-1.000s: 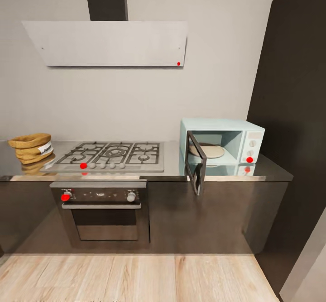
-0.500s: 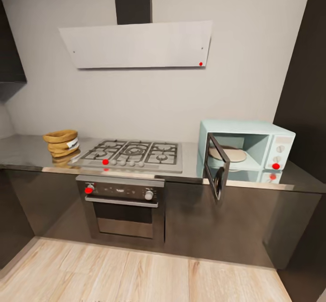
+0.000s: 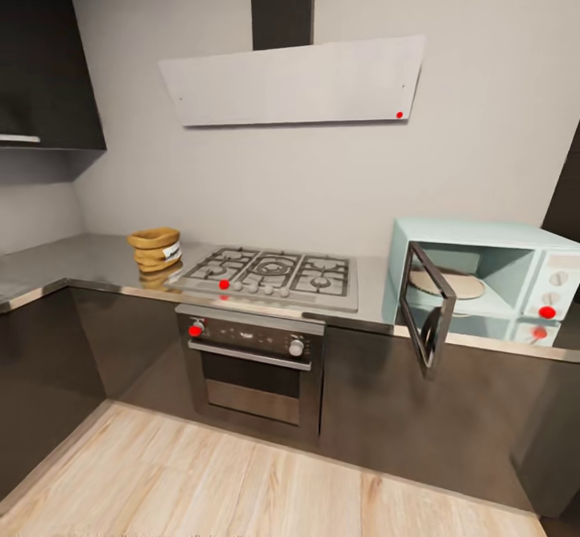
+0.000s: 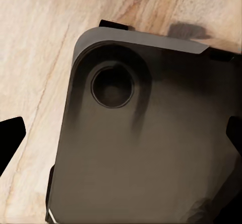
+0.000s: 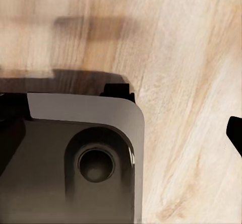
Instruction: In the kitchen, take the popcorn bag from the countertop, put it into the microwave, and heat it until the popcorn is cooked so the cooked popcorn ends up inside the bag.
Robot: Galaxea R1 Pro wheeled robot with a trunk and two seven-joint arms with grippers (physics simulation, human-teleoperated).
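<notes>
Pincer state on both arms: cannot tell; each wrist view looks down on the robot's dark base [image 4: 151, 148] over pale wood floor [image 5: 191, 83]. Crumpled tan-brown paper popcorn bag [image 3: 155, 248] stands on the glossy grey worktop [image 3: 97, 257], just beyond the grey gas hob [image 3: 274, 273] from the mint-blue microwave [image 3: 483, 279], whose door [image 3: 427, 309] hangs open. Risk: that door juts past the worktop edge; a close pass could clip it.

Bright even light, soft blur, glossy countertop [image 3: 97, 259]
</notes>
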